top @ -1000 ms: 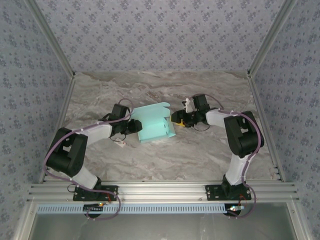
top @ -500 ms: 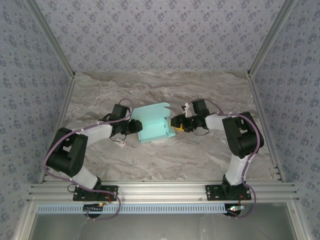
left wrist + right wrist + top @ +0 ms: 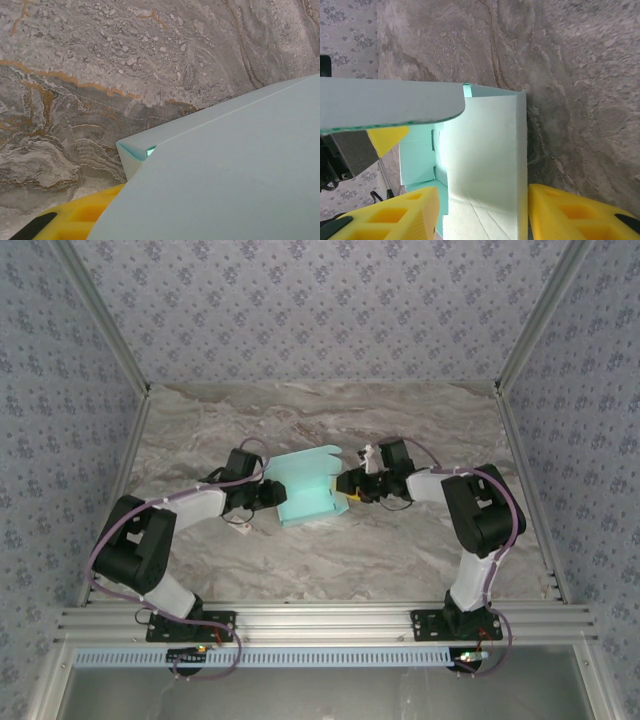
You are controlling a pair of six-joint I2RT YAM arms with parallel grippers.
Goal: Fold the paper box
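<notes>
So the right gripper (image 3: pixel 482 192) has its fingers spread with the box (image 3: pixel 308 490) end between them, and the left gripper (image 3: pixel 272 492) sits at the opposite edge, can't tell if clamped.

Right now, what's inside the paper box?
The right wrist camera looks into the paper box: bare pale-blue walls and folded tabs, nothing loose visible. Its overhanging flap hides whatever lies behind it.
</notes>
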